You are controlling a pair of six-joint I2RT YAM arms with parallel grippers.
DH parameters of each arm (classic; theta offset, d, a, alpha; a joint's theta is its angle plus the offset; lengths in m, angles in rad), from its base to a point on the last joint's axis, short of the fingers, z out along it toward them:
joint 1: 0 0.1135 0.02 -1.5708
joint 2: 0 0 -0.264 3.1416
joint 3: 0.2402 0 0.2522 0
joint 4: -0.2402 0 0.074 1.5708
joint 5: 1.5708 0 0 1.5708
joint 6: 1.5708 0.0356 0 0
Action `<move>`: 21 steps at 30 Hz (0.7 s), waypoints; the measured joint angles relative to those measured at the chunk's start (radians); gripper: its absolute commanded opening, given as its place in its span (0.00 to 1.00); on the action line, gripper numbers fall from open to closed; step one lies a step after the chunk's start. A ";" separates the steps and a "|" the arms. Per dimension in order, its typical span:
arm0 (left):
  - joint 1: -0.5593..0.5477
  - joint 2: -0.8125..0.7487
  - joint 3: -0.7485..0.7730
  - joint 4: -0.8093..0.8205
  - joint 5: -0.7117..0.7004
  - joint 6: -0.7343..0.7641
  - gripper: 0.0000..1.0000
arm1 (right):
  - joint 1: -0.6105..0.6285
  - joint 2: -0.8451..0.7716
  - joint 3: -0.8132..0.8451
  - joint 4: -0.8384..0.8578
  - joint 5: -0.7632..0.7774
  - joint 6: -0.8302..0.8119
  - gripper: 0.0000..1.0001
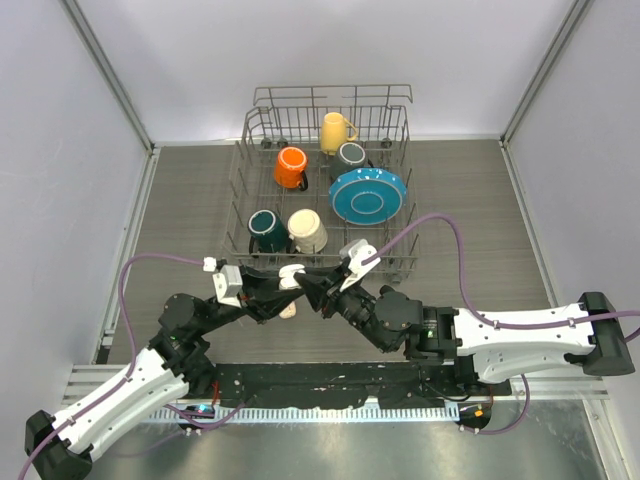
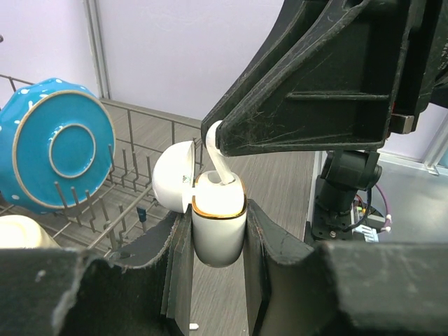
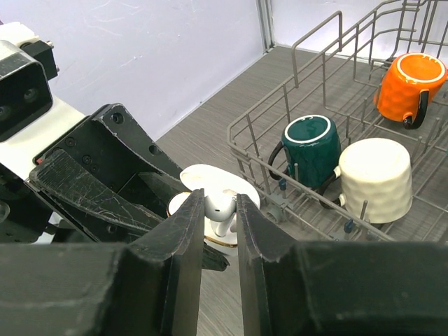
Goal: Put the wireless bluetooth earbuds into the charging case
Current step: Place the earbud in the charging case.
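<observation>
My left gripper (image 2: 218, 234) is shut on a white charging case (image 2: 218, 225) with a gold rim, holding it upright above the table with its lid (image 2: 173, 176) open to the left. My right gripper (image 3: 219, 208) is shut on a white earbud (image 3: 221, 203), stem down, and the stem (image 2: 218, 166) reaches into the case's open top. In the top view both grippers meet in front of the rack, the left gripper (image 1: 284, 284) under the case (image 1: 291, 276) and the right gripper (image 1: 314, 285) beside it. The other earbuds are not clearly in view.
A wire dish rack (image 1: 240, 180) stands just behind the grippers, holding an orange mug (image 1: 291, 166), a yellow mug (image 1: 334, 131), a teal mug (image 1: 266, 230), a cream mug (image 1: 307, 230) and a blue plate (image 1: 367, 194). A small white item (image 1: 288, 311) lies on the table below the case.
</observation>
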 measured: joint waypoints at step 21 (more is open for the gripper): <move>0.000 0.000 0.000 -0.016 -0.017 0.001 0.00 | 0.000 0.025 0.028 -0.013 0.029 -0.108 0.01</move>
